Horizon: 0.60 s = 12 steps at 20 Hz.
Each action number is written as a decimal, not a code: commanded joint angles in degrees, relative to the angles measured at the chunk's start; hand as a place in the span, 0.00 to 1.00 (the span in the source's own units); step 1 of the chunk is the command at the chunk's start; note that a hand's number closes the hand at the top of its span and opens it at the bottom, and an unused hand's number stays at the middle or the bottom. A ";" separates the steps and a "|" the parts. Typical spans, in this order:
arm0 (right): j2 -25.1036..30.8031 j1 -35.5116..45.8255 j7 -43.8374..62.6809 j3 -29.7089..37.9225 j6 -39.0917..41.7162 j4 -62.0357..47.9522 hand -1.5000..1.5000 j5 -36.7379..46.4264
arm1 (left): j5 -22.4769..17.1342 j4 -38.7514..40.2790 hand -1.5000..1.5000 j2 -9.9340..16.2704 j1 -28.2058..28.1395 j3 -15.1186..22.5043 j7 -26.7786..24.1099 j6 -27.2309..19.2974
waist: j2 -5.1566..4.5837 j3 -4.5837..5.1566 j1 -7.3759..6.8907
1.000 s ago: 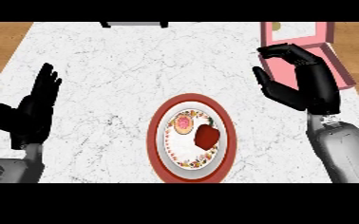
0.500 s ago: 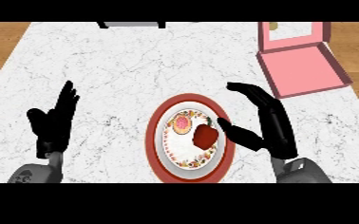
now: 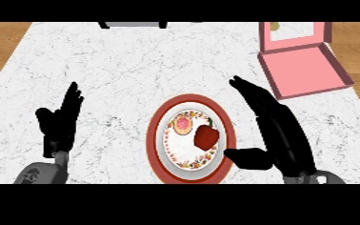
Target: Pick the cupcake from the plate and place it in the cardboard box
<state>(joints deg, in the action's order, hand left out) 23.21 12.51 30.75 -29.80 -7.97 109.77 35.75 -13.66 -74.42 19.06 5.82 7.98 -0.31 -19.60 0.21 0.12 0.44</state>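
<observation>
head view: cupcake [image 3: 206, 136], pink-topped, sits on the plate [image 3: 156, 133] left of centre, beside a dark red item. right hand [image 3: 275, 129] is just beside the plate's right rim, fingers straight and released, thumb angled toward the plate, holding nothing. left hand [image 3: 60, 122] rests at the left, fingers up and relaxed. cardboard box [image 3: 304, 66], pink and open, lies well apart at upper right. risk: thumb closing low could nudge the plate or push the cupcake sideways rather than pinch it.

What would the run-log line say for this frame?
right hand: open beside red-rimmed plate | pink-topped cupcake: on plate | pink cardboard box: open | left hand: open, resting
</observation>
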 commanded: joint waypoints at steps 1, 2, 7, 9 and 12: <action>0.43 2.32 12.09 -1.61 11.12 6.59 0.00 -0.11 | 1.63 -0.33 0.50 -1.81 -4.02 1.19 -3.00 -0.55 | 0.03 -0.02 -0.46; -1.10 5.50 13.22 -1.26 13.81 4.59 0.00 -1.30 | 0.56 2.01 0.50 -0.42 0.60 -0.75 -1.16 1.30 | -0.16 -0.03 -0.45; -8.19 12.44 23.43 -3.36 22.52 1.77 0.00 -1.30 | 3.56 -0.74 0.50 -4.54 0.05 2.17 0.97 -2.70 | -0.12 -0.08 -0.74; -10.59 11.89 20.69 -4.97 21.42 -4.31 0.00 1.02 | 1.89 2.06 0.50 -1.90 -0.89 -1.06 -1.84 1.64 | -0.24 -0.09 -0.81; -16.37 15.07 32.72 -7.41 27.42 -1.38 0.00 2.28 | 2.68 1.70 0.50 -2.13 0.20 -1.18 -0.69 1.19 | -0.12 -0.07 -0.55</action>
<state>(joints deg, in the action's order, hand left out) 11.66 25.19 54.82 -35.36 13.63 108.24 37.18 -11.86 -73.54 17.68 5.73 7.14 -0.63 -18.35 0.07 0.06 -0.29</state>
